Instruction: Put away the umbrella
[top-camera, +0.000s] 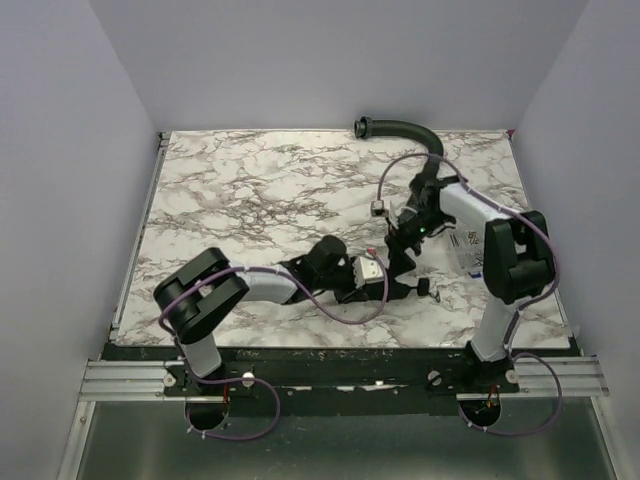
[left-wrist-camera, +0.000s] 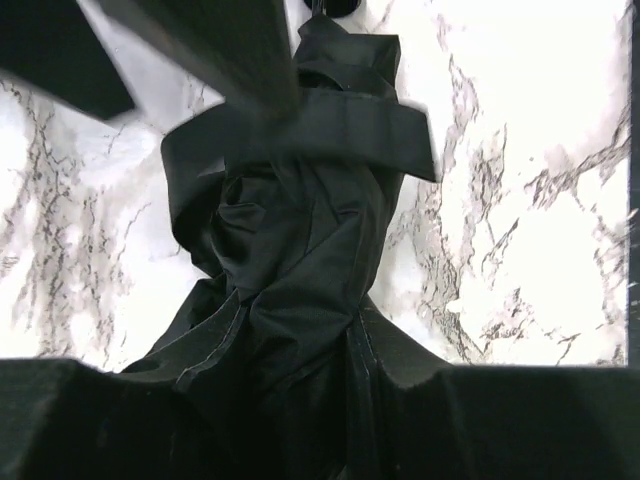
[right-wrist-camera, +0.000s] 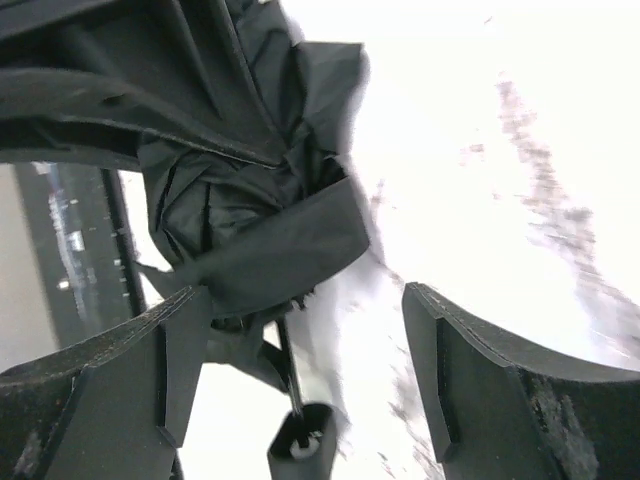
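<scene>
Marble bench (top-camera: 250, 190), pale walls round it. Umbrella (left-wrist-camera: 290, 250) sits by the near edge, slightly right of middle. It's collapsed to a crumpled black bundle with its strap (right-wrist-camera: 285, 245) across the fabric; can't tell if the strap is fastened. Looks mostly done, with cinching the strap and setting it down likely left.

Left arm lies low along the near edge, left tool (left-wrist-camera: 300, 385) pinching the bundle's lower end. Right arm is folded at the elbow, reaching in from the right edge. Right tool (right-wrist-camera: 305, 310) is spread, one finger just beside the fabric. Hose (top-camera: 400, 130) is at the far edge, well apart.
</scene>
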